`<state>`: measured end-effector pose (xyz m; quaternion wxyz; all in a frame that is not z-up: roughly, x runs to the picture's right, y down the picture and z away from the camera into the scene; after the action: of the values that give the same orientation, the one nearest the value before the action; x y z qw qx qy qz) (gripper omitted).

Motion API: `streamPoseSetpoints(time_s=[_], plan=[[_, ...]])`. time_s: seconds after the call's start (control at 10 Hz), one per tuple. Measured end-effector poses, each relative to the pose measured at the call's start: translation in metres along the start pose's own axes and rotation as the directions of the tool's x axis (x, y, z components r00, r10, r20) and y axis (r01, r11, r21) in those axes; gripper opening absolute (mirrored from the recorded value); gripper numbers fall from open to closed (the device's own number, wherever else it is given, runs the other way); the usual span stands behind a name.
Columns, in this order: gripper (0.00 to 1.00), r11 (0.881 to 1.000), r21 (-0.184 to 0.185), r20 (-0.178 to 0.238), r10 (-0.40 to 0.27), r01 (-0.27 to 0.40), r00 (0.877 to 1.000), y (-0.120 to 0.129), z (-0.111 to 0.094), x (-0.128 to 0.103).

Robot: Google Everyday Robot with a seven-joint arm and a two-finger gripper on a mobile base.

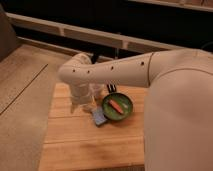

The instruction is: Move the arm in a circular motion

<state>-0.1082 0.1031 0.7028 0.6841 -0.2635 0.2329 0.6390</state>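
Observation:
My cream-white arm reaches from the right across the middle of the view, with small dark holes along its shell. It bends at a rounded joint and turns down over the wooden table. My gripper shows at the lower end of the arm, to the left of a green bowl.
The green bowl holds an orange carrot-like piece. A blue-grey sponge lies at the bowl's left front. A clear cup stands by the arm's lower segment. A pale railing runs behind, with tan floor at the left.

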Motion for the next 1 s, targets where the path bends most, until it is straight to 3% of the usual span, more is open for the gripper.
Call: streamPoseSetpoints(time_s=[0.2,0.4,0.7,0.9,1.0], plan=[[0.65,0.999,0.025,0.015,-0.024,0.023,1.0,0.005,0.001,-0.005],[0.65,0.994,0.09,0.08,-0.066,0.059,0.995,-0.002,0.0,-0.033],[0.65,0.987,0.145,0.199,-0.093,0.064,0.976,-0.055,-0.017,-0.08],[0.65,0.991,0.131,0.261,-0.059,0.025,0.964,-0.109,-0.033,-0.098],[0.65,0.991,0.129,0.272,-0.054,0.019,0.961,-0.116,-0.036,-0.101]])
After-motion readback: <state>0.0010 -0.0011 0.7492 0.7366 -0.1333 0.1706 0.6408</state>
